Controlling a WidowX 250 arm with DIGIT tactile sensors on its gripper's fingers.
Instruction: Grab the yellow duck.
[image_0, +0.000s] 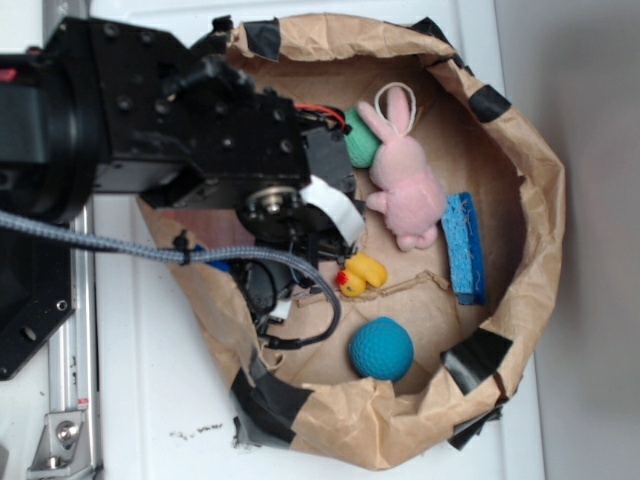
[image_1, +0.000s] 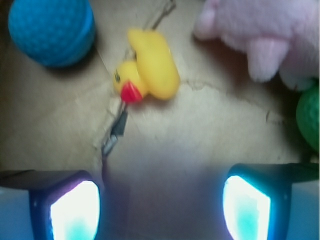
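- Fingers (image_1: 75, 210) of the gripper (image_1: 160, 210) fill the bottom corners of the wrist view, spread wide apart with bare paper between them and nothing pinched.
- Just beyond the gap, a dark crease or tear (image_1: 114, 132) runs up the brown paper floor toward the duck.
- The yellow duck (image_1: 147, 70) lies on the paper ahead of the gripper, apart from the fingers; its red beak points down and left in the wrist view, toward the left finger, and its long axis slants from the head at lower left to the tail at upper left-centre.
- In the exterior view the duck (image_0: 361, 273) sits near the middle of the paper bag (image_0: 530, 200), just beside the black arm (image_0: 180, 120).
- A teal ball (image_1: 52, 30) rests to the duck's left in the wrist view, near but not touching.
- A pink plush bunny (image_1: 270, 40) lies farther right.
- A green ball (image_1: 309, 117) shows at the right edge.
- A blue sponge (image_0: 465, 247) lies just beside the bunny by the bag wall.
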